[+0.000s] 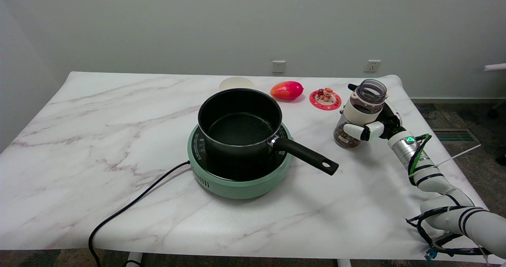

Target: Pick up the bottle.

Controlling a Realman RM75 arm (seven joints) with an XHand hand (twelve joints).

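A clear open-topped bottle [361, 108] with brown contents in its lower part stands at the table's right side. My right hand [369, 122] grips it around the middle, white fingers wrapped across its front and the thumb side behind. The bottle's base [346, 140] looks to be on or just above the tabletop; I cannot tell which. It stands nearly upright, leaning slightly to the right.
A black saucepan [239, 120] sits on a green cooker [237, 176], its handle [306, 154] pointing toward the bottle. Behind are a red-orange fruit [287, 89], a red coaster with small figures [325, 99] and a pale lid [236, 83]. A black cable [130, 207] runs off the front edge.
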